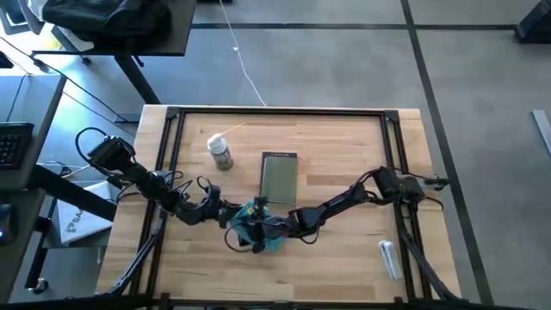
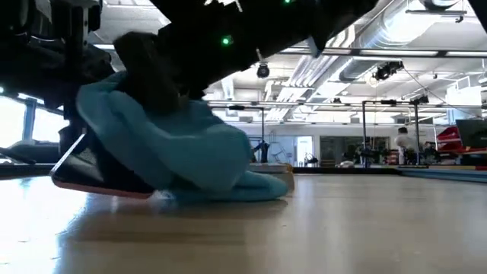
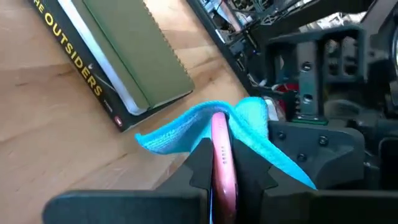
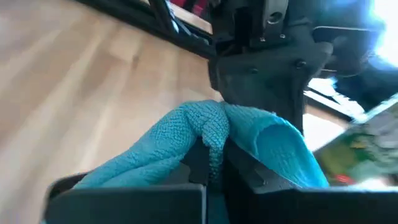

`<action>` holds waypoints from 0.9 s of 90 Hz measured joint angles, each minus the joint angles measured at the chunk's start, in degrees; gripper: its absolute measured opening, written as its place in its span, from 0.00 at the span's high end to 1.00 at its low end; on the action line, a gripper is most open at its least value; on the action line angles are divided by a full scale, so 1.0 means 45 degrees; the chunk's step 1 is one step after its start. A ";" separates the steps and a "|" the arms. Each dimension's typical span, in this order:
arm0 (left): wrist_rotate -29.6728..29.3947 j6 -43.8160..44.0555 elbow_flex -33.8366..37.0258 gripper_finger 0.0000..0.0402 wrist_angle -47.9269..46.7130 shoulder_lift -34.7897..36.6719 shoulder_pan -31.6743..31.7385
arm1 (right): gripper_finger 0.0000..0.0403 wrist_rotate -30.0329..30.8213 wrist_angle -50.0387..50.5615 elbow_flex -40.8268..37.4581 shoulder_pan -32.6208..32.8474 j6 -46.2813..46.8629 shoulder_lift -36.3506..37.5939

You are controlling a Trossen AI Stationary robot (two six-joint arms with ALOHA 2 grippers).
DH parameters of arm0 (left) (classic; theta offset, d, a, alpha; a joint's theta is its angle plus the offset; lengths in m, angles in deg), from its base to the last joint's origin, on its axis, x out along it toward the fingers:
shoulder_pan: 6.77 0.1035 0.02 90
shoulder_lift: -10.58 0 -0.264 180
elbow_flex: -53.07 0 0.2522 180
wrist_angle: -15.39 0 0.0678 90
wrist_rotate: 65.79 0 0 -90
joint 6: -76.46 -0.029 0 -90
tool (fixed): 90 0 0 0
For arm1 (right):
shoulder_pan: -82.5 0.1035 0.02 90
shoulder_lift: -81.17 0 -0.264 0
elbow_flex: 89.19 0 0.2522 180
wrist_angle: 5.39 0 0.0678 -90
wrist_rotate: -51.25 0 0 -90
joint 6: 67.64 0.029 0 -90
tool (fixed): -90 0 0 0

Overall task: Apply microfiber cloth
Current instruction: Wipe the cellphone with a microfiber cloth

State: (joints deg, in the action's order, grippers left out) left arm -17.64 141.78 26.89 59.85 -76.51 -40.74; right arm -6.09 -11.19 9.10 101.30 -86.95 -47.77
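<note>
Microfiber cloth (image 4: 186, 146) pinched in right fingers (image 4: 208, 158) | left fingers (image 3: 221, 171) clamp pink phone (image 3: 222, 163) | book (image 3: 118, 56) spine: "OUTSIDERS"

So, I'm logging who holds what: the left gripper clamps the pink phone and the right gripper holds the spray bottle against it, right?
Not quite. The left gripper does clamp the pink phone, but the right gripper holds the microfiber cloth, as the right wrist view shows. The spray bottle stands untouched in the high view.

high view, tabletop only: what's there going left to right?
Spray bottle → microfiber cloth, with both grippers meeting at it → green book → white tube near the right edge. The phone is hidden in this view, so it is left out.
</note>
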 joint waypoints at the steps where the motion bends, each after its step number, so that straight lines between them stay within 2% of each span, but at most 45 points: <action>1: -0.0003 0.0000 -0.0001 0.96 0.0012 0.0000 0.0000 | 1.00 0.0161 0.0061 0.0000 0.0030 -0.0079 0.0027; 17: 0.0237 -0.0221 -0.0013 0.96 0.0342 0.0000 -0.0010 | 1.00 0.2451 0.2453 0.0010 0.0534 -0.0716 0.0734; 30: 0.0288 -0.0661 -0.0015 0.96 0.0415 0.0005 -0.0024 | 1.00 0.3030 0.4159 -0.0010 0.0625 -0.0207 0.1326; 49: 0.0425 -0.0680 -0.0019 0.96 0.0461 0.0010 -0.0058 | 1.00 0.1444 0.4132 -0.0019 0.0561 -0.0006 0.1436; 64: 0.0097 -0.0826 -0.0019 0.96 0.0897 0.0010 -0.0058 | 1.00 -0.0555 0.2643 -0.0019 0.0195 0.0579 0.1186; 81: -0.0368 -0.1515 -0.0260 0.96 0.1418 0.0010 -0.0033 | 1.00 -0.1133 0.0597 -0.0029 -0.0068 0.0156 0.0808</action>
State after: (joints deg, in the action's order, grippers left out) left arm -19.29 134.97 25.71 66.23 -76.46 -40.89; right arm -11.19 -8.50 8.97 101.00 -86.25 -44.13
